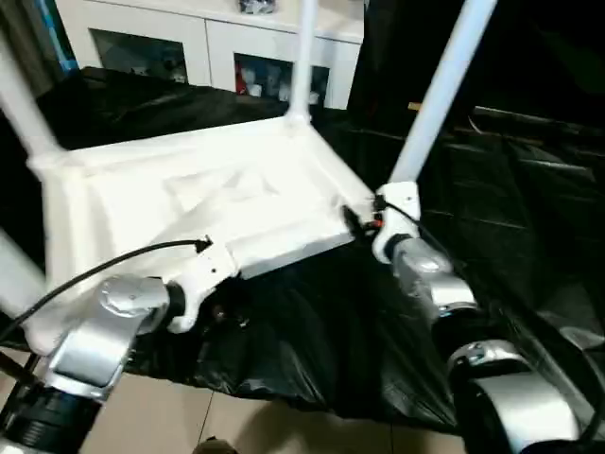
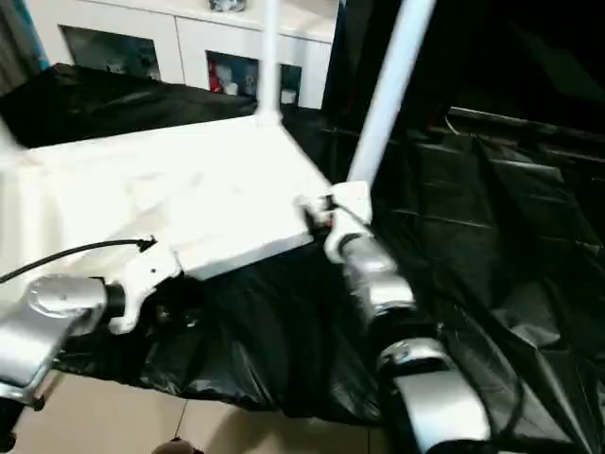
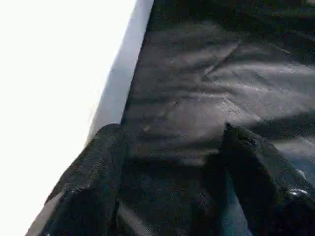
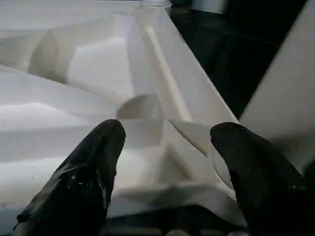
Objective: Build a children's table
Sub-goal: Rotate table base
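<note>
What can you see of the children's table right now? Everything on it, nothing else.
The children's table is all white, plastic by its look, lying upside down on black sheeting, its ribbed underside facing up. Round tube legs rise from the corner sockets; the near right leg and the far one stand up out of the picture. The right gripper sits open at the near right corner, the left gripper beside its edge.

The white plastic children's table (image 1: 217, 203) lies upside down, ribbed underside up, with its round tube legs (image 1: 440, 99) rising from the corner sockets.
</note>
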Controlling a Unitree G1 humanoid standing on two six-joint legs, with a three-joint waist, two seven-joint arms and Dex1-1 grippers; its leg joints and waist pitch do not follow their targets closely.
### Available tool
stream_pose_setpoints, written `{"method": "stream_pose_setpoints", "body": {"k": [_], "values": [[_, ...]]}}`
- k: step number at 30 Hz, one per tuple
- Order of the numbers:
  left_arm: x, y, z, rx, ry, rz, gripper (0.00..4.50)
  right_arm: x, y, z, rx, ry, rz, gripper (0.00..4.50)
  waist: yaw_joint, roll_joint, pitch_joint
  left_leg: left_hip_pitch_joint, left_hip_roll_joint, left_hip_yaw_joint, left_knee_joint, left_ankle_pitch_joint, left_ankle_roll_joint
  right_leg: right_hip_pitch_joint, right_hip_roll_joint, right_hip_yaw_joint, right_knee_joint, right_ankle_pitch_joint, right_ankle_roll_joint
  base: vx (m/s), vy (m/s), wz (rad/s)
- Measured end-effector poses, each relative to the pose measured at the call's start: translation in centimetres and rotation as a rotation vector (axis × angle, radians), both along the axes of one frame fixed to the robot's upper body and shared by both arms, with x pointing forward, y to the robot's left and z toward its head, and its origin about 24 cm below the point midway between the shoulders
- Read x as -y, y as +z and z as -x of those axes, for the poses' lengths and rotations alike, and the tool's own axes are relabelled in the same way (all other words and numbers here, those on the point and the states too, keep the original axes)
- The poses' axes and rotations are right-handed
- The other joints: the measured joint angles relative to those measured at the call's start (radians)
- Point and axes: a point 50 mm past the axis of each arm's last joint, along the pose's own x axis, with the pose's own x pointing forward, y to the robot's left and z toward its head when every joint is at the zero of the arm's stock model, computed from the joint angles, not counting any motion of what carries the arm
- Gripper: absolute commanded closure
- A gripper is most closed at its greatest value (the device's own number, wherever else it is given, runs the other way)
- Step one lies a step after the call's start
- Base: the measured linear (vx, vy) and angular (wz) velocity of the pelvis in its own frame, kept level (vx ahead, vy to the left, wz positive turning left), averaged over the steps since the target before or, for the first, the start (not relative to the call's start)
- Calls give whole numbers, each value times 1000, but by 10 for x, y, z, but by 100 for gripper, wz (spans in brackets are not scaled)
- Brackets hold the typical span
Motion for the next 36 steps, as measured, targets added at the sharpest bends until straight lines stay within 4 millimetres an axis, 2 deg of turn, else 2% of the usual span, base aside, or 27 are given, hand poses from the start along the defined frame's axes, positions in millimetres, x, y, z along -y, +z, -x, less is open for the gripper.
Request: {"method": "stream_pose_setpoints", "body": {"k": [4, 6, 8, 9, 12, 16, 21, 26, 28, 32, 36], "values": [[-1, 1, -3, 94, 66, 26, 43, 27, 2, -4, 6, -98, 47, 107, -3, 1, 1, -1, 0, -1, 3, 0, 0, 0, 0, 0, 2, 0, 0, 0, 0, 0], [-8, -1, 0, 131, 123, 30, 36, 43, 8, -6, 25, -151, 62, 107, -9, 1, 1, -1, 0, -1, 3, 0, 0, 0, 0, 0, 2, 0, 0, 0, 0, 0], [-11, -3, 4, 174, 185, 65, 3, 53, 11, -6, 41, -179, 66, 107, -19, 1, 1, -2, 1, -1, 3, 0, 0, -1, 1, 0, 2, 0, 0, 0, 0, 0], [-10, -3, 6, 186, 200, 83, 3, 56, 11, -6, 40, -189, 68, 107, -22, 1, 1, -4, 1, -2, 3, 0, 0, -1, 2, 0, 2, 0, 0, 0, 0, 0], [-8, -5, 16, 213, 279, 180, 3, 58, 9, -4, 42, -182, 72, 107, -29, 1, 1, -6, 2, -1, 3, 0, 1, -2, 2, 0, 2, 0, 0, 0, 0, 0], [-16, -13, 39, 214, 404, 327, 3, 53, -6, 8, 35, -84, 65, 107, -28, 1, 1, -7, 3, -1, 3, -1, 2, -2, 3, 0, 1, -1, 0, 0, 0, 0], [-30, -6, 67, 232, 431, 523, 3, 30, -12, 27, 65, 161, -2, 107, -27, 0, 1, -7, 5, -2, 5, -2, 2, -2, 5, 0, 0, -1, 0, 0, 0, 0], [-58, 2, 83, 231, 423, 541, 3, 18, -12, 39, 75, 307, -19, 107, -26, -1, 1, -2, 6, -3, 5, -1, 2, 0, 7, 1, 0, -4, 5, 0, 0, 0], [-76, 5, 92, 206, 403, 524, 3, 14, -14, 44, 67, 351, -22, 107, -27, -3, 0, -1, 9, -4, 5, -2, 2, 1, 11, 2, -1, -3, 5, 0, 0, 0], [-137, 16, 113, 158, 451, 435, 3, 16, -24, 53, 18, 390, -13, 107, -30, -3, 0, 1, 12, -4, 5, -2, 2, 1, 15, 3, -2, -3, 4, 0, 0, 0], [-159, 30, 125, 149, 471, 402, 3, 22, -27, 53, -12, 364, 20, 107, -30, 0, 2, 1, 11, -3, 5, -2, 2, 1, 15, 7, -3, -2, 2, 0, 0, 0]]}}
